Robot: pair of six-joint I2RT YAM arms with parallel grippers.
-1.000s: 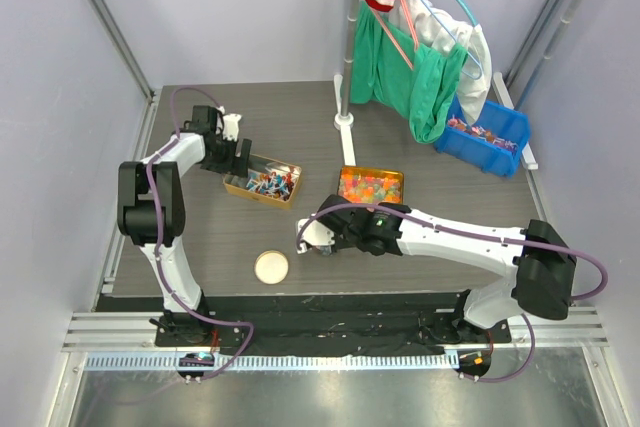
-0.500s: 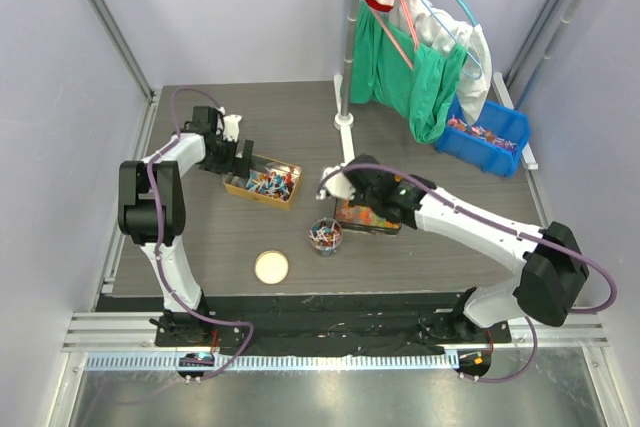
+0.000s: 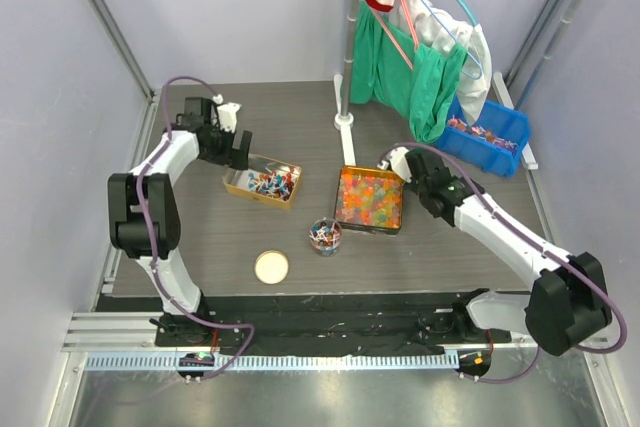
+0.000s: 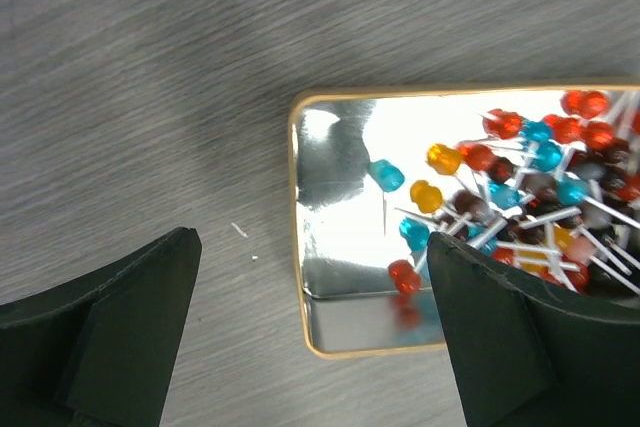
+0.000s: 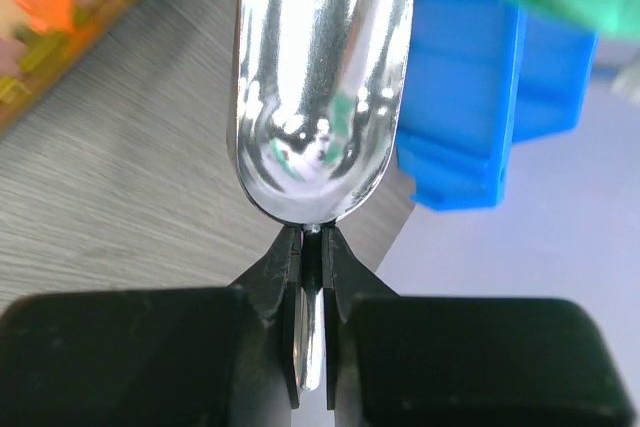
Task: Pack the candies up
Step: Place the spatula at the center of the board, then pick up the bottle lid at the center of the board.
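The candies, small red, blue and orange sweets with white ends, lie heaped in a gold-rimmed tin, and the tin's left end is bare. In the top view that tin sits left of centre. A small clear cup also holds candies. My left gripper is open and hovers over the tin's left end with nothing between its fingers. My right gripper is shut on the handle of an empty metal scoop, held between the jelly tin and the blue bin.
A gold tin of orange and yellow jelly pieces stands in the middle. A blue bin with more wrapped sweets sits at the back right. A round lid lies near the front. A stand with hanging clothes rises at the back.
My right arm swung with the scoop from the cup, over the jelly tin, toward the blue bin. My left gripper opened wide and drew back slightly at the candy tin's left end.
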